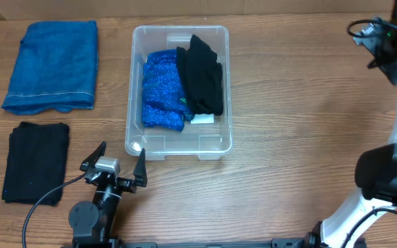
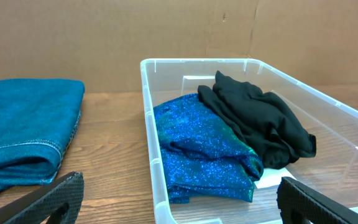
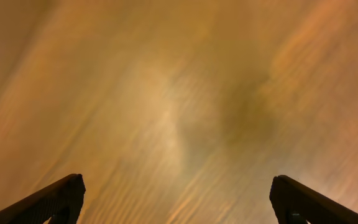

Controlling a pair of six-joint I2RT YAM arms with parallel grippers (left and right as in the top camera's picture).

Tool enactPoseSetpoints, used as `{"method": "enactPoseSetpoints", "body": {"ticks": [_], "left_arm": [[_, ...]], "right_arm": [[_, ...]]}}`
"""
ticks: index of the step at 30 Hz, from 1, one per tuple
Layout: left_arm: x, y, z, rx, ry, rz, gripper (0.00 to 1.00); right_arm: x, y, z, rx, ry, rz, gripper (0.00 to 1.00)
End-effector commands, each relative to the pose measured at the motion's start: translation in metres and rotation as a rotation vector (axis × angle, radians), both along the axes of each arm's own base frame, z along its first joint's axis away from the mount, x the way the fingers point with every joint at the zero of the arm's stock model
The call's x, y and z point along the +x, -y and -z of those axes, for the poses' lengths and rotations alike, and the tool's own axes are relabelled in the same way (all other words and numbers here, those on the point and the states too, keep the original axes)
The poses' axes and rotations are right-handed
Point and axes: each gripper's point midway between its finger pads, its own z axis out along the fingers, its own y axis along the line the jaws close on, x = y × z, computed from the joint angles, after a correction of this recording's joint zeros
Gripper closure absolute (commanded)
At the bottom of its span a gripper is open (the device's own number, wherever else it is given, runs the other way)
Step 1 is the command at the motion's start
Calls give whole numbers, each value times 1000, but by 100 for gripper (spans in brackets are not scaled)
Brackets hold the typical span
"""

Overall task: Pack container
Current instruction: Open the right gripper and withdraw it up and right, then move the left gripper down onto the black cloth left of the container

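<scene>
Container (image 1: 182, 142): clear plastic bin with rounded corners, standing upright on the wooden table (image 1: 295, 103); its long sides run away from the robot, seen from overhead.
Container wall (image 2: 151, 149): the near left corner fills the lower middle of the left wrist view.
Sparkling blue cloth (image 1: 160, 93): inside the container, bunched along its left side; folds visible (image 2: 204, 155).
Black garment (image 1: 202, 77): inside the container, on its right side, lying partly over the blue cloth's right edge (image 2: 260, 121).
White label (image 1: 202, 118): on the container's floor, showing just below the black garment's near end.
Folded blue towel (image 1: 50, 65): on the table left of the container, apart from it, level with its far half (image 2: 23, 134).
Folded black cloth (image 1: 36, 162): left of the container and nearer the robot, apart from the blue towel.
Left gripper (image 1: 121, 155): just in front of the container's near left corner, not touching it; fingers spread wide, nothing between them (image 2: 180, 190).
Right gripper (image 1: 376, 40): well to the right of the container, level with its far end; its wrist view (image 3: 179, 199) shows the fingers wide apart and empty over blurred wood grain.
Cardboard wall (image 2: 166, 31): behind the container's far end.
</scene>
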Motion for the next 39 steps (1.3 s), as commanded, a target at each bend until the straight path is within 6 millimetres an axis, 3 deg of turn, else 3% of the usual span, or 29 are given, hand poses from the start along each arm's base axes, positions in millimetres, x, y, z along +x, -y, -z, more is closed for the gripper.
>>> {"method": "enactPoseSetpoints", "body": {"ticks": [1, 6, 15, 20, 25, 28, 33, 39], "left_arm": [[0, -1, -1, 19, 12, -2, 0], [0, -1, -1, 19, 12, -3, 0], [0, 1, -5, 18, 30, 7, 0], [-3, 1, -48, 47, 212, 6, 0], [-6, 0, -64, 62, 233, -3, 0], [-6, -2, -72, 105, 198, -13, 0], [3, -23, -92, 172, 39, -115, 0], [47, -37, -111, 267, -286, -85, 0]], "right_arm": [[-14, 15, 27, 50, -37, 164, 0], [-19, 21, 44, 57, -63, 183, 0], [-15, 22, 44, 53, -44, 182, 0], [-15, 22, 44, 53, -44, 182, 0], [-15, 22, 44, 53, -44, 182, 0], [-15, 22, 44, 53, -44, 182, 0], [-15, 22, 44, 53, -44, 182, 0], [-15, 22, 44, 53, -44, 182, 0]]}}
